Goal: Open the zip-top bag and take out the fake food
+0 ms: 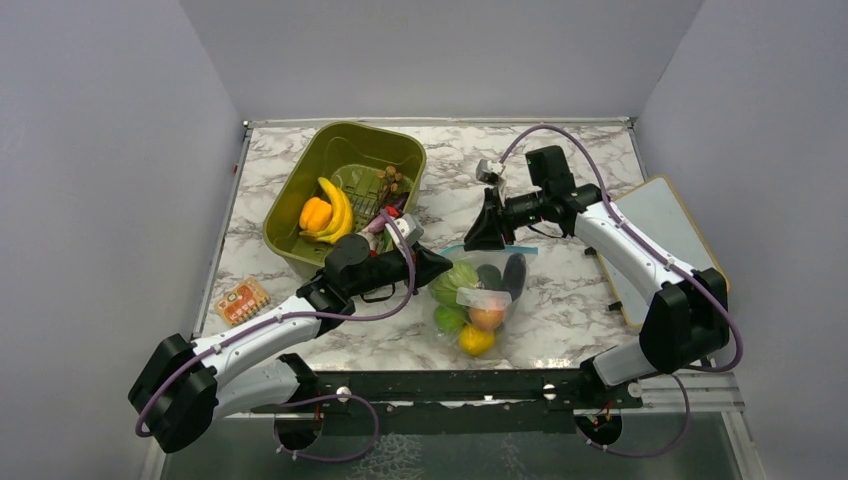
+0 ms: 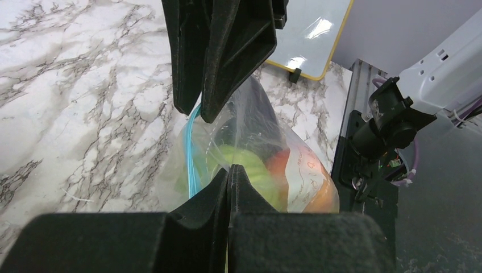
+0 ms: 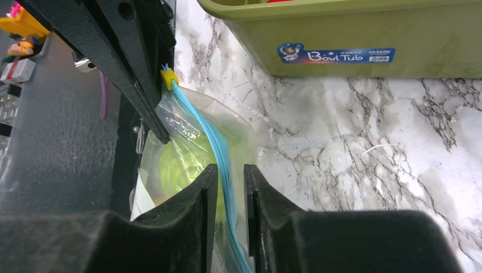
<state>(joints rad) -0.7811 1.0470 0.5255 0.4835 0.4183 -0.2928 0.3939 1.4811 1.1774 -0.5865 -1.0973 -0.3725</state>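
The bag [image 1: 480, 300] is held up by its top over the front middle of the tabletop [image 1: 570, 322]. My left fingers [image 1: 432, 264] are pinching shut on the left end of its blue strip [image 3: 204, 128]. My right fingers [image 1: 487, 232] are sitting slightly open around it, so I'm thinking: squeeze hard before pulling.

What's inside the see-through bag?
The zip-top bag holds toy food: light green round pieces, a peach-orange fruit, a yellow pear and a dark eggplant. Anything lying underneath those is covered, so I can't tell.
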